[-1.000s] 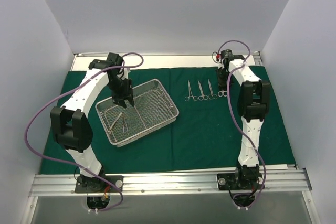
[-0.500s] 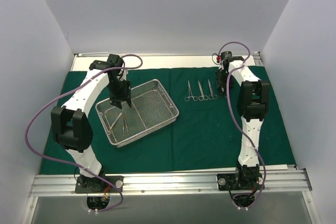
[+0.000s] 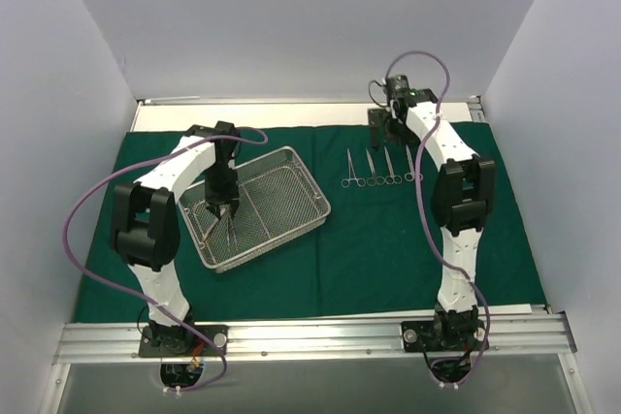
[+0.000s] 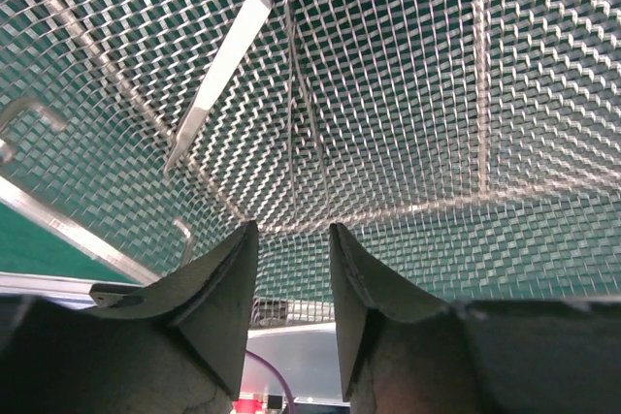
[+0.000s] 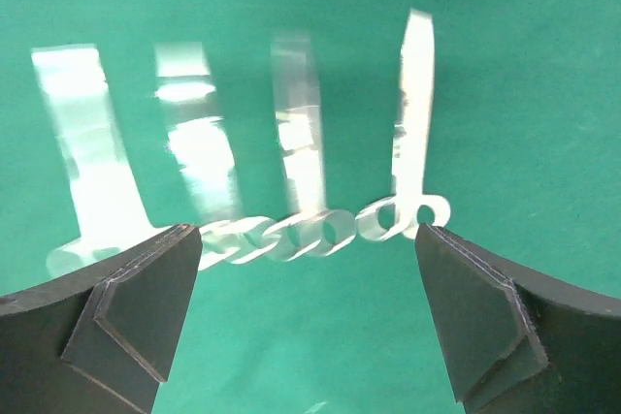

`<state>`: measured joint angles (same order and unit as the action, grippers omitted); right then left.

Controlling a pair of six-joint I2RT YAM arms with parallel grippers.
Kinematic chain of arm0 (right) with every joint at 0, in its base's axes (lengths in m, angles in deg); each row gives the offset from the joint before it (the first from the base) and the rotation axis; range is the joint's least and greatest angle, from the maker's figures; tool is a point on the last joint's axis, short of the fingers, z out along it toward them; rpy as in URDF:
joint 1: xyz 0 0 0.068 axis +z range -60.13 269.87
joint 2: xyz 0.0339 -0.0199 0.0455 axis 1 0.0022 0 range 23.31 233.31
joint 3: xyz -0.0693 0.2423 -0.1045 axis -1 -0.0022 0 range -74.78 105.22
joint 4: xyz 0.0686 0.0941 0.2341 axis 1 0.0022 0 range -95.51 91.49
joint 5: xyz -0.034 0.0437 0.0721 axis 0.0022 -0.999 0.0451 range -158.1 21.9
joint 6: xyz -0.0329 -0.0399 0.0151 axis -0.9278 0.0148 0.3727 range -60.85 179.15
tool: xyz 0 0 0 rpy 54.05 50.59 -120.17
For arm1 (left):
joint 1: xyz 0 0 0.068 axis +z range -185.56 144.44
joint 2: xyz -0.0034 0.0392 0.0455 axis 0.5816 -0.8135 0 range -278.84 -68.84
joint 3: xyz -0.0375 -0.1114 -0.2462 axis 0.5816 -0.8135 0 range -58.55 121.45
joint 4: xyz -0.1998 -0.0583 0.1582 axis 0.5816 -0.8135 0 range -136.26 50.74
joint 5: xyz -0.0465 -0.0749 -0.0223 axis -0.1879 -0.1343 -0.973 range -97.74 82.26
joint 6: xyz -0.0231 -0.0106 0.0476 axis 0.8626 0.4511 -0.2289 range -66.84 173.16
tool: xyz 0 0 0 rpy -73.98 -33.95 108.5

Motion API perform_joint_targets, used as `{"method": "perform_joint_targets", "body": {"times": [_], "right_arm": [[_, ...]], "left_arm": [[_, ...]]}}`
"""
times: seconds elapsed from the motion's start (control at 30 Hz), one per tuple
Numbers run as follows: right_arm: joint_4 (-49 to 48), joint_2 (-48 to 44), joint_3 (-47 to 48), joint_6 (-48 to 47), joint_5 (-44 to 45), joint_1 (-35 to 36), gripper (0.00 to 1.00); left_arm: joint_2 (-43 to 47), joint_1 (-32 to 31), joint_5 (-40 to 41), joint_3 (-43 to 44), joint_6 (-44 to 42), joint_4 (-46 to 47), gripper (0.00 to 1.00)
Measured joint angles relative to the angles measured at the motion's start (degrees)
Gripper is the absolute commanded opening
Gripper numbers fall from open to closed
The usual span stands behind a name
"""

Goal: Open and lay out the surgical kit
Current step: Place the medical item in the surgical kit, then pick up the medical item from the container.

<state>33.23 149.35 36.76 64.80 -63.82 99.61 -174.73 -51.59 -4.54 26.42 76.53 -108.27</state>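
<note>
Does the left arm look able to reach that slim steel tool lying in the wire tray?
Probably yes. Its fingers hang parted inside the open-topped tray, close to the tool. Nothing lies over it; only the flat tweezers rest beside it.

No legible text, label or number anywhere

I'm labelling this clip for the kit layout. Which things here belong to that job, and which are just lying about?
Part of the job:
- green drape
- wire-mesh tray
- two instruments in the tray
- row of four instruments laid on the drape

Just lying about:
- purple cables
- aluminium rail at the near edge
</note>
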Motion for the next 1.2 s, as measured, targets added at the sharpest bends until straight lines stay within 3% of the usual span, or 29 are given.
{"method": "perform_joint_targets", "body": {"times": [0.2, 0.43, 0.63, 0.73, 0.87, 0.9, 0.93, 1.2], "right_arm": [[-3.69, -17.66, -1.75, 3.89, -5.57, 6.73, 1.00], [-9.42, -37.70, -11.78, 3.48, -9.05, 4.52, 1.00], [-8.37, -40.39, -17.64, 2.01, -12.90, 4.66, 1.00], [-6.97, -40.48, -18.91, 1.57, -13.31, 4.70, 1.00], [-6.08, -41.83, -18.88, 1.33, -13.35, 4.70, 1.00], [-5.90, -42.34, -18.88, 1.29, -13.38, 4.70, 1.00], [-5.75, -42.82, -18.86, 1.18, -13.38, 4.70, 1.00], [-5.99, -43.56, -18.40, -1.09, -13.66, 6.86, 1.00]], "left_arm": [[-3.50, -0.90, 1.36, -0.13, 1.46, 1.16, 0.40], [-4.81, -1.44, 2.58, -2.01, 1.95, 3.58, 0.38], [-6.80, -1.84, 2.51, -5.95, 2.01, 6.32, 0.38], [-7.23, -1.99, 2.75, -6.34, 1.92, 7.41, 0.31], [-7.23, -2.03, 1.92, -6.64, 1.84, 8.46, 0.16], [-7.17, -2.03, 1.66, -6.73, 1.84, 8.66, 0.05], [-7.15, -2.03, 1.27, -6.75, 1.79, 8.81, 0.02], [-2.43, -1.95, -4.46, -5.68, -0.04, 7.85, 0.02]]}}
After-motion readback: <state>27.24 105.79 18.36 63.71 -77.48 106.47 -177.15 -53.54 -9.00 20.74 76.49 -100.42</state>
